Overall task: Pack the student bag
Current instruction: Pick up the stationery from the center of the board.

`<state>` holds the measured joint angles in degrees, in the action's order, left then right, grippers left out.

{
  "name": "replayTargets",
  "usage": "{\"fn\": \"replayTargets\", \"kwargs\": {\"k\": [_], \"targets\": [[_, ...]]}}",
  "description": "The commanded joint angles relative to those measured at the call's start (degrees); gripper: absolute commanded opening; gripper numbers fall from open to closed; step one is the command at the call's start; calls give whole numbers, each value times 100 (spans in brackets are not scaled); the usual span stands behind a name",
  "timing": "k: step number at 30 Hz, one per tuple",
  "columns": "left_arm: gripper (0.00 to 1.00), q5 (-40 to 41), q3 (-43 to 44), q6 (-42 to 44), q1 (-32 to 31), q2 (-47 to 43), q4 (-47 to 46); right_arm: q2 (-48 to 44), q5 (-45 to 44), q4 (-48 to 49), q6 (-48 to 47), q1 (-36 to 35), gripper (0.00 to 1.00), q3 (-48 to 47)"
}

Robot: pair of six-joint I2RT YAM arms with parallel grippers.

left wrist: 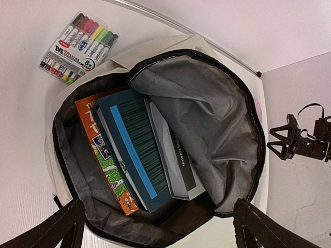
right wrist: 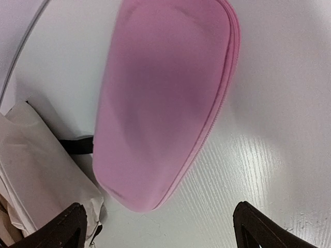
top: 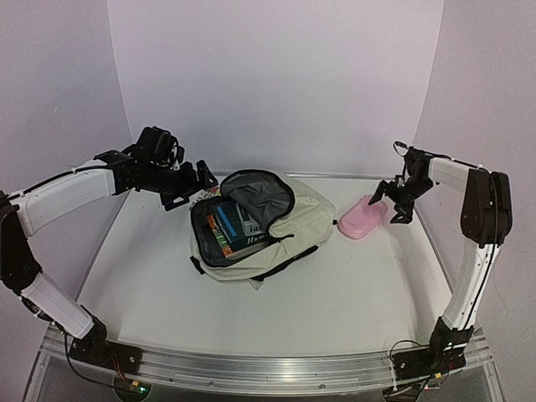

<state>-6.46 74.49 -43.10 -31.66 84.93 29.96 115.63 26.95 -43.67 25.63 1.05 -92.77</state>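
The cream student bag (top: 303, 219) lies on the table's middle with its top unzipped and its flap folded back. In the left wrist view its grey lining (left wrist: 212, 113) shows, with an orange book (left wrist: 101, 155), a teal book (left wrist: 135, 142) and a grey-white book (left wrist: 176, 165) inside. My left gripper (top: 194, 186) hangs open and empty over the bag's far-left mouth (left wrist: 158, 214). My right gripper (top: 390, 203) is open and empty just above the right end of a pink pencil case (top: 362, 219), which fills the right wrist view (right wrist: 165, 98); the gripper (right wrist: 159, 219) does not touch it.
A pack of coloured markers (left wrist: 77, 47) lies on the table beyond the bag's far-left corner. A black bag strap (top: 280, 266) trails at the bag's near side. White walls close the table at back and sides. The bag's fabric (right wrist: 36, 160) sits left of the pencil case.
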Motion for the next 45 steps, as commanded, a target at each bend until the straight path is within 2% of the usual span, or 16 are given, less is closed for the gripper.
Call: {"fn": "replayTargets", "kwargs": {"k": [1, 11, 20, 26, 30, 37, 39, 45], "targets": [[100, 177, 516, 173, 28, 73, 238, 272, 767, 554, 218, 180, 97, 147], [100, 337, 1024, 227, 38, 394, 626, 1030, 1145, 1470, 583, 326, 85, 124], [100, 460, 1328, 239, 111, 605, 890, 1473, 1552, 2908, 1314, 343, 60, 350], [100, 203, 1498, 335, 198, 749, 886, 1528, 1631, 3179, 1535, 354, 32, 137], [100, 29, 1815, 568, 222, 935, 1066, 1318, 1773, 3220, 1550, 361, 17, -110], [100, -400, 2209, 720, 386, 968, 1266, 428, 1709, 3218, 1270, 343, 3, -309], [100, -535, 2348, 713, 453, 961, 1313, 146, 1591, 3142, 1064, 313, 0, -340], [100, -935, 2854, 571, 596, 1005, 1642, -751, 860, 2635, -29, -38, 0, -639]]}}
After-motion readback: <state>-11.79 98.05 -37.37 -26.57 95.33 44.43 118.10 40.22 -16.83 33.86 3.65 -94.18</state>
